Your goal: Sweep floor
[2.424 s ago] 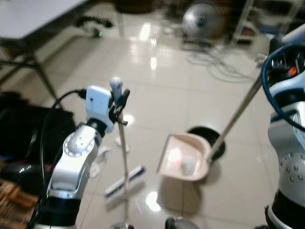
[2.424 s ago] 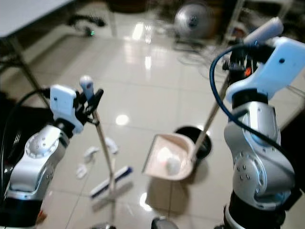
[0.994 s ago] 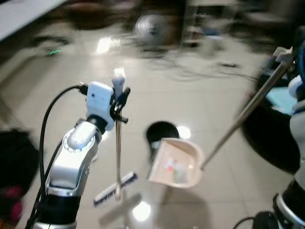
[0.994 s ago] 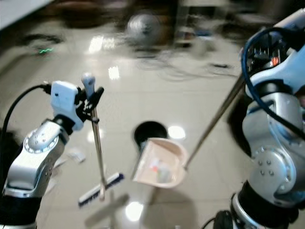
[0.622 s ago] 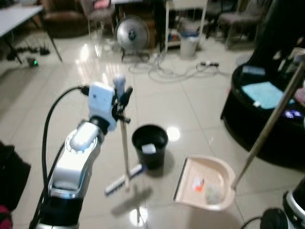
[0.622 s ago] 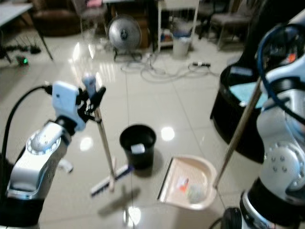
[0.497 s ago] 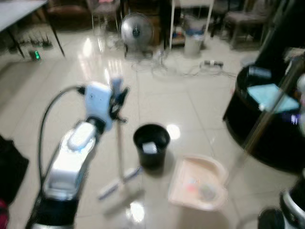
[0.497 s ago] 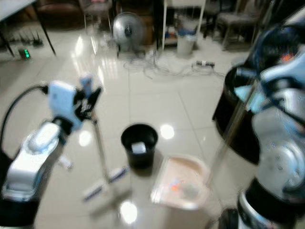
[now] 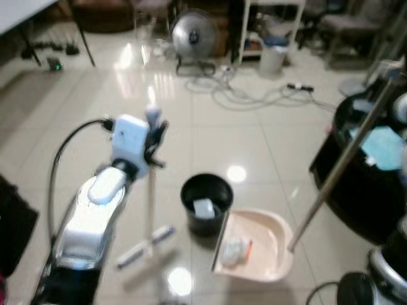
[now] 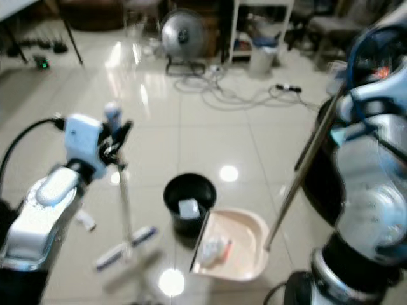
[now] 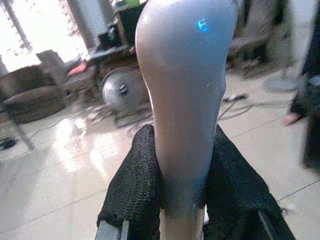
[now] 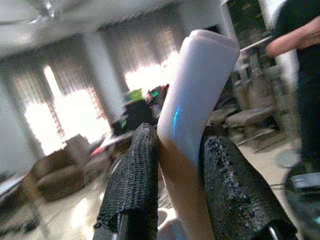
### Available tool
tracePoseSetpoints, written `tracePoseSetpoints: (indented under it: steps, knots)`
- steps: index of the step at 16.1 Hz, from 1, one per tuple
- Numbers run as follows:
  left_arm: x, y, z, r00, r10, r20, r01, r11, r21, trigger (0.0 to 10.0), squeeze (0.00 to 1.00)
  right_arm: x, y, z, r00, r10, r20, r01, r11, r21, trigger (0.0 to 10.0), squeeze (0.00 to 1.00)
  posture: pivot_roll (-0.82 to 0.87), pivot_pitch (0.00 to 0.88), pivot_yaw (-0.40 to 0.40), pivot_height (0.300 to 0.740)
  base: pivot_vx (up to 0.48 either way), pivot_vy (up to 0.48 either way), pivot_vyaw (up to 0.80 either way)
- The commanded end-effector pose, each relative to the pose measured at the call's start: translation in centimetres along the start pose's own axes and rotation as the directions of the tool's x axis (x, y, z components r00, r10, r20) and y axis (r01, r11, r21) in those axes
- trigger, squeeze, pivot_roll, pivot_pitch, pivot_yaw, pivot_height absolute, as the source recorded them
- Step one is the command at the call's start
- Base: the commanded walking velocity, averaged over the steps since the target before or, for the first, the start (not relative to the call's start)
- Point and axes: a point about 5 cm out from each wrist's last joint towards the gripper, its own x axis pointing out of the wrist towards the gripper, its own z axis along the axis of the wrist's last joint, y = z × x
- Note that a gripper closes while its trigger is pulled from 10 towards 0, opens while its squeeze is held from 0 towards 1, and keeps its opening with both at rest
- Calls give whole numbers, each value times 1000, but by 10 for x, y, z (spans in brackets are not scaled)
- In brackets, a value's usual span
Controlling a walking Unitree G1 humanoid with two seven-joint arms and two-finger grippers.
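Broom [image 9: 150, 210] upright in the clamped left gripper [image 9: 154, 135], dustpan [image 9: 254, 244] with debris held above tiled floor [image 9: 210, 143] touching black bin [image 9: 205, 202], its pole gripped by right gripper [image 12: 172, 190], fan [image 9: 193, 36] and cables [image 9: 254, 95] beyond.

Black bin [image 9: 205, 202] on glossy beige floor [image 9: 267, 152]; beside the bin, a cream dustpan [image 9: 262, 246] holding white and orange scraps [image 9: 236, 250].

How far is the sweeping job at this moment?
Done: debris lies in the dustpan, beside the black bin. In hand: left gripper holds the broom, right gripper the dustpan handle. Left: tipping the debris into the bin.
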Motion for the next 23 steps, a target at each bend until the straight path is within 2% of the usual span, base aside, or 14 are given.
tracePoseSetpoints:
  steps: [1,5,9,11,13,14,17,21,23]
  knots:
    - [3,-4,11,999,-15,47,14,1000,19,10000,0,-2,-5,11,997,-26,69,25,999,25,10000,0,-3,46,15,740,480,0,0]
    - [3,-1,9,999,-6,50,6,1000,18,10000,0,-5,-9,18,988,-32,153,17,995,96,10000,0,0,43,22,740,480,0,0]
    - [3,2,9,999,2,50,-3,1000,20,10000,0,-5,-17,20,981,-49,190,28,993,114,10000,0,3,44,26,740,480,0,0]
    - [1,6,1,1000,26,3,-26,1000,-1,10000,0,-4,-19,21,979,-43,197,22,994,107,10000,0,8,48,28,740,394,0,0]
    - [-4,19,-19,989,104,-101,-99,993,58,10000,0,-2,-19,20,980,-26,195,6,995,100,10000,0,9,52,30,740,0,0,0]
    - [-9,29,-28,978,163,-128,-153,984,87,10000,0,-1,-18,19,981,-12,192,-6,996,93,10000,0,9,53,29,740,0,0,0]
    - [-18,43,-35,963,229,-140,-216,971,102,10000,0,2,-13,14,983,19,184,-35,996,84,10000,0,12,56,23,740,0,0,0]
    - [-18,42,-34,963,240,-122,-233,970,72,10000,0,6,-7,11,979,57,198,-73,995,75,10000,0,11,52,17,740,0,0,0]
    - [-19,38,-37,962,237,-135,-229,971,70,10000,0,8,6,3,973,128,194,-142,988,60,10000,0,13,49,11,740,0,0,0]
